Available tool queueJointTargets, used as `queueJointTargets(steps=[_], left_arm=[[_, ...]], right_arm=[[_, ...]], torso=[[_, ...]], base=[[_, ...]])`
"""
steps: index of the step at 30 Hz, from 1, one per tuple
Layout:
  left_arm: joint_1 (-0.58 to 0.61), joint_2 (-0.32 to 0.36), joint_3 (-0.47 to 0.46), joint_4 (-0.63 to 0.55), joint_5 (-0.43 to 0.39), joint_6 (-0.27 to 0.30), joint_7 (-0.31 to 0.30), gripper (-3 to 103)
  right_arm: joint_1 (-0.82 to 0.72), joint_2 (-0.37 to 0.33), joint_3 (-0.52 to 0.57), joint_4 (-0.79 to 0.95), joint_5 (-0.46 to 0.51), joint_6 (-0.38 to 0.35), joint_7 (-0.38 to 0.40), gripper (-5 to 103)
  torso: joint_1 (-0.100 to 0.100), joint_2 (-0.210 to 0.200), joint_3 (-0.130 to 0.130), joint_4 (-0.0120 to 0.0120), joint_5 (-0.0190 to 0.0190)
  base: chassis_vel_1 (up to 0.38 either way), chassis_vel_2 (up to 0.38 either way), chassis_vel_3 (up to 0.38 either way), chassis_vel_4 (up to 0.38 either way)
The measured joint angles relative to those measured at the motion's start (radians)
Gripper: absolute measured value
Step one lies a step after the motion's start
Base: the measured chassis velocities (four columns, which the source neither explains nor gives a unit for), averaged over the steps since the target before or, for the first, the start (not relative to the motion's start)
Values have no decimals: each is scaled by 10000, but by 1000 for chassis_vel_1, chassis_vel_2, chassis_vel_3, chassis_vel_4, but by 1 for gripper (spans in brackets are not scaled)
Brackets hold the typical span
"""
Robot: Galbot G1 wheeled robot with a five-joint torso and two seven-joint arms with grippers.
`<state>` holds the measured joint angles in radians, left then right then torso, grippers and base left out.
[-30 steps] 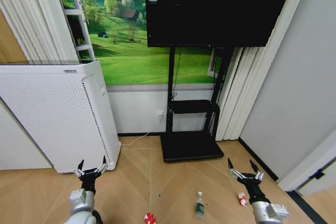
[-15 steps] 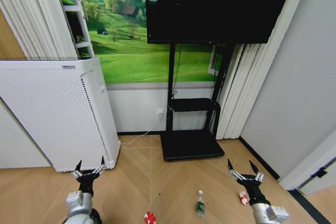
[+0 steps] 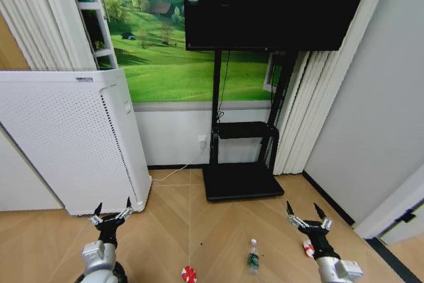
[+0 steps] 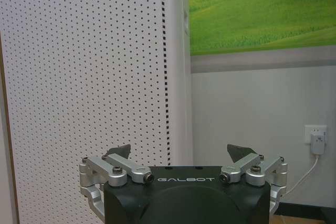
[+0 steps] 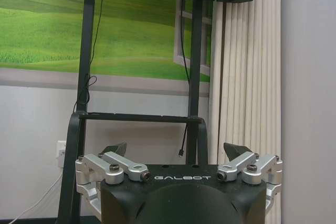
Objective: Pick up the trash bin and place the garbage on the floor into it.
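Note:
The trash bin is partly hidden behind my left arm. On the wooden floor at the bottom of the head view lies the garbage: a red-and-white round wrapper (image 3: pixel 189 274), a small clear bottle with green label (image 3: pixel 252 258), and a red-and-white packet (image 3: pixel 307 248) partly hidden behind my right gripper. My left gripper (image 3: pixel 112 213) (image 4: pixel 180 153) hangs open at lower left, facing the white appliance. My right gripper (image 3: pixel 305 211) (image 5: pixel 177 149) hangs open at lower right, pointing at the TV stand. Both hold nothing.
A tall white perforated appliance (image 3: pixel 73 144) (image 4: pixel 84 77) stands at left against the wall. A black TV stand (image 3: pixel 242 182) (image 5: pixel 136 119) with a large screen (image 3: pixel 271 8) is ahead, its base plate on the floor. Pleated curtains (image 5: pixel 244 87) and a grey wall (image 3: pixel 371 130) close the right side.
The whole head view has shifted slightly, so the camera has moved a little. Both grippers stay open and parked; the litter has not moved on the floor.

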<state>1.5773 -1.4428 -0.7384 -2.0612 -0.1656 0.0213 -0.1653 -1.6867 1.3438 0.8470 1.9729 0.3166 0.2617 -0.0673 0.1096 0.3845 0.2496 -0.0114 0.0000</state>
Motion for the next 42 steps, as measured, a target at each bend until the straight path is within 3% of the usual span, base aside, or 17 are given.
queueJointTargets(steps=[42], left_arm=[[-135, 39, 72, 125, 21, 23, 75, 100]], right_arm=[[14, 56, -47, -158, -168, 135, -46, 100]], torso=[[-497, -1677, -1179, 0, 0]], base=[[0, 0, 0, 0]])
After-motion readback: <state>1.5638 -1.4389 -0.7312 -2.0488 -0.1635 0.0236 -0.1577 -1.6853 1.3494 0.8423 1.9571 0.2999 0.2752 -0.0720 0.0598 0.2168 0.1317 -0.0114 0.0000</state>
